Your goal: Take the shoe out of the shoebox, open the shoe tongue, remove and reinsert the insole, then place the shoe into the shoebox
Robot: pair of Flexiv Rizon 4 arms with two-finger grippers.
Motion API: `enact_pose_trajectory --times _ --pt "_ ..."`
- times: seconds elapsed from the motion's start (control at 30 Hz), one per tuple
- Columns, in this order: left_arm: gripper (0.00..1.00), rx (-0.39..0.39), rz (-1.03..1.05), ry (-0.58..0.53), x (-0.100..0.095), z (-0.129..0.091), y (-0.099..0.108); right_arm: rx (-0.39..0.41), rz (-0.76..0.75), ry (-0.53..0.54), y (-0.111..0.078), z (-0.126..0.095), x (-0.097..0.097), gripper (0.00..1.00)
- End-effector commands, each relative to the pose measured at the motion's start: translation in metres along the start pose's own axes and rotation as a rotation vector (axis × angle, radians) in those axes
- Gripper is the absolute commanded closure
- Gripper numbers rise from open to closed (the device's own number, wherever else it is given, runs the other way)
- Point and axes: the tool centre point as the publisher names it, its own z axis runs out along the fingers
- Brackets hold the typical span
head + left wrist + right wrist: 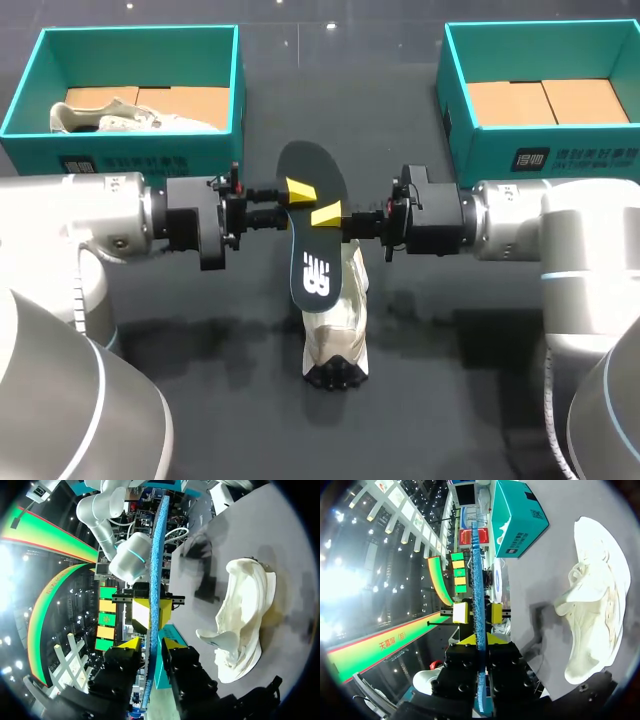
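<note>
A dark insole [315, 272] with a blue underside hangs in the air above the cream shoe [336, 330], which lies on the black table. My right gripper [326, 213] is shut on the insole's right edge; in the right wrist view its yellow tips [480, 640] press the thin blue insole [478, 570] from both sides. My left gripper [298, 190] is open around the opposite edge. Its fingers [151, 642] stand on either side of the insole [157, 555] with small gaps. The shoe [245, 610] lies beside and below both grippers, its tongue pulled open [600, 610].
A teal shoebox [30, 70] at the back left holds a second pale shoe [110, 117]. Another teal shoebox [455, 60] at the back right holds only brown cardboard. Both arms meet over the table's middle.
</note>
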Motion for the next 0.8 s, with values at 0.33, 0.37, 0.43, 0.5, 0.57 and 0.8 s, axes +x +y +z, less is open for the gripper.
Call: enact_pose_trajectory --times 0.33,0.37,0.43,0.5,0.57,0.8 --pt "0.85 -0.016 0.02 0.005 0.0016 0.006 -0.0007 0.006 0.003 0.001 0.001 0.0001 -0.0008 1.0" --pt "0.85 -0.018 0.023 0.005 0.0016 0.0062 -0.0006 0.007 0.002 0.002 0.0011 0.0001 -0.0008 1.0" --pt "0.86 -0.019 0.026 0.006 0.0021 0.0072 -0.0004 0.008 0.003 0.002 0.0013 -0.0001 -0.0009 1.0" --pt "0.97 -0.022 0.027 0.007 0.0025 0.0078 0.0002 0.008 0.003 0.002 0.0014 -0.0003 -0.0009 1.0" --pt "1.0 -0.022 0.027 0.006 0.0029 0.008 0.0006 0.008 0.003 0.002 0.0014 -0.0005 -0.001 1.0" --pt "1.0 -0.016 0.03 0.004 0.0036 0.0077 0.0008 0.014 0.009 0.009 0.0015 -0.0011 -0.0018 0.79"
